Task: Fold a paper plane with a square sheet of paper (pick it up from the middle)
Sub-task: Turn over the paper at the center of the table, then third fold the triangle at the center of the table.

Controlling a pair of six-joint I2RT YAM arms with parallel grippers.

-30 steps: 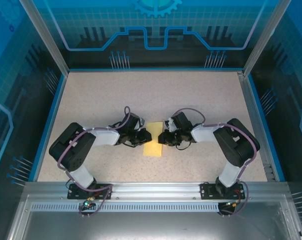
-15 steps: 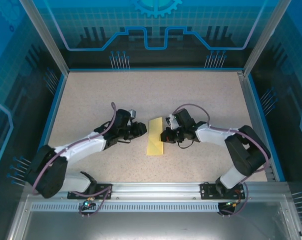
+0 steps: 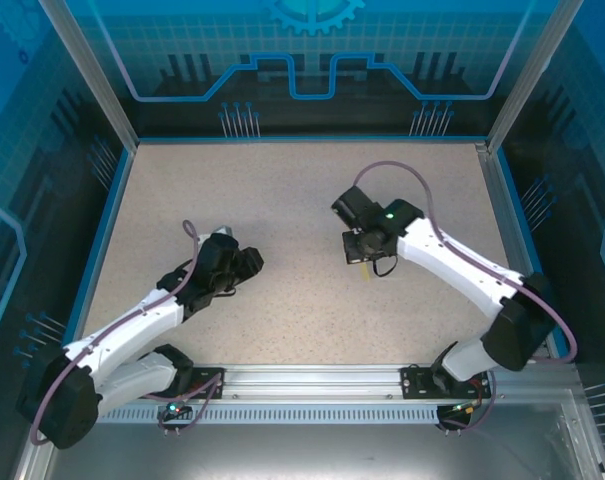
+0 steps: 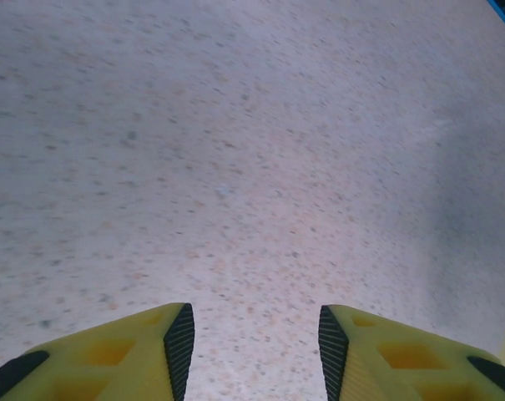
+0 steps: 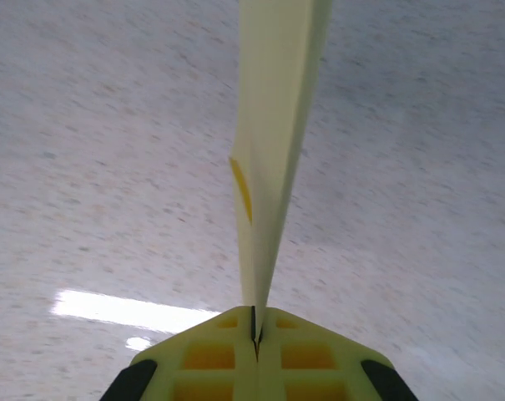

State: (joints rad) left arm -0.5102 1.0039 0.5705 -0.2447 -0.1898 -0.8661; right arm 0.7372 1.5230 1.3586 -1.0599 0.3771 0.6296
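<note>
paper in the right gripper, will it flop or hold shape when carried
Probably fairly stiff: the paper juts straight from the shut right gripper without drooping. Likely very light, being thin, so it may flutter. Only its end is pinched, so it could slip.

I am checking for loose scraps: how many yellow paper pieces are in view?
1. The folded yellow paper is pinched in the right gripper, above the table. Others may be hidden.

pale-yellow sheet of paper (image 5: 273,125), folded narrow, edge-on, pinched by right end effector (image 5: 255,334).
</note>
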